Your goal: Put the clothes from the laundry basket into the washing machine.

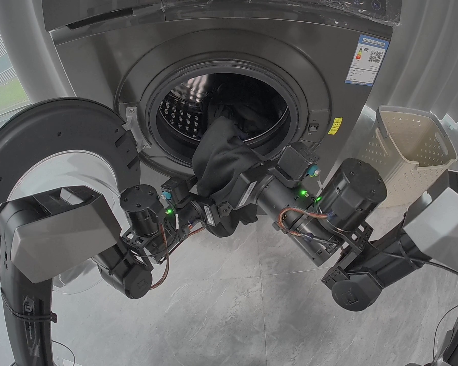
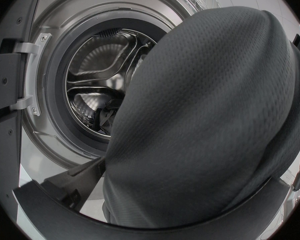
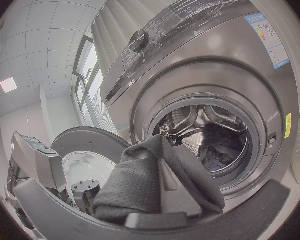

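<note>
Right claw [image 3: 163, 190] clamps dark garment [image 1: 220, 153] draped over washing machine rim [image 1: 277, 148].

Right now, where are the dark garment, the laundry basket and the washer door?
dark garment [image 1: 221, 153], head view, on its hanging fold.
laundry basket [image 1: 392, 174], head view, on its perforated side wall.
washer door [image 1: 51, 128], head view, on the dark outer ring.

The dark garment [image 2: 206, 117] is made of matt, mesh-knit cloth; the drum [image 2: 90, 67] is finished in glossy metal, the laundry basket [image 1: 412, 151] moulded in perforated plastic.
</note>
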Controlling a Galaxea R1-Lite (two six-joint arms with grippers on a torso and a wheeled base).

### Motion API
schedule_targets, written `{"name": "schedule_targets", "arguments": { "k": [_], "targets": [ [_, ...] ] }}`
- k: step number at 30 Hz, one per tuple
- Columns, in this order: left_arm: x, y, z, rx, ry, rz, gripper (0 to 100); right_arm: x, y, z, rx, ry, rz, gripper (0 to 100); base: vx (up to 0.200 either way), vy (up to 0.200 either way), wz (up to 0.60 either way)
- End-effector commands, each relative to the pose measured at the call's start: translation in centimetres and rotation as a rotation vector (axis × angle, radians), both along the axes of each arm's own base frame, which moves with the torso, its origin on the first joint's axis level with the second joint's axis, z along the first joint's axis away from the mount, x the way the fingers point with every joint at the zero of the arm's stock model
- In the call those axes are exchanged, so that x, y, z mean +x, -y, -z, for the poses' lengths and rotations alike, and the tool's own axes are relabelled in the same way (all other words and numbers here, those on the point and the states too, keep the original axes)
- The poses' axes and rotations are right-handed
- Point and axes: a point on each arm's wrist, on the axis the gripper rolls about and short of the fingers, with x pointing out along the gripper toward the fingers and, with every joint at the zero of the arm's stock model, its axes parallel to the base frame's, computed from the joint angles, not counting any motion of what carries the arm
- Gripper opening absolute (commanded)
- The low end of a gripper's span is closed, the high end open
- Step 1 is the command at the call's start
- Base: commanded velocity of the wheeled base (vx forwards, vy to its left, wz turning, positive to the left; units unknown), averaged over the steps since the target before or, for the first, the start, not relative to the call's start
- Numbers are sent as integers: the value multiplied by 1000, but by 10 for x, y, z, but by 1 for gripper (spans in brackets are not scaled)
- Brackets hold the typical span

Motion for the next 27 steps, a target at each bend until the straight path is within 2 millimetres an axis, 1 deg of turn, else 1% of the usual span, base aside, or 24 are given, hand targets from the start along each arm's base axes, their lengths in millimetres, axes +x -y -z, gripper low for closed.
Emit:
{"name": "schedule_targets", "arguments": {
  "k": [1,3,4,9,14,16,19,23,25,27],
  "targets": [
    [1,-1,2,0,-3,-3,100,-2,0,-2,5,3,-4,0,0,0,0],
    [1,-1,1,-1,-2,-3,100,-2,0,-2,5,3,-4,0,0,0,0],
    [2,-1,0,-3,2,-3,0,-2,0,-2,6,2,-5,0,0,0,0],
    [2,-1,-2,-11,6,-12,0,1,2,-1,4,-1,8,0,0,0,0],
    [0,-6,-15,-39,20,-30,0,11,12,-1,10,-1,41,0,0,0,0],
    [-6,-9,-28,-51,42,-30,0,16,17,0,11,-6,58,0,0,0,0],
    [-14,-12,-38,-59,53,-26,0,17,20,2,14,-15,63,0,0,0,0],
    [-24,-14,-43,-61,45,-29,0,17,23,6,7,-24,68,0,0,0,0],
    [-24,-14,-43,-61,45,-29,0,18,24,6,8,-25,70,0,0,0,0],
    [-26,-15,-48,-68,54,-28,0,20,26,6,7,-26,79,0,0,0,0]
  ]
}}
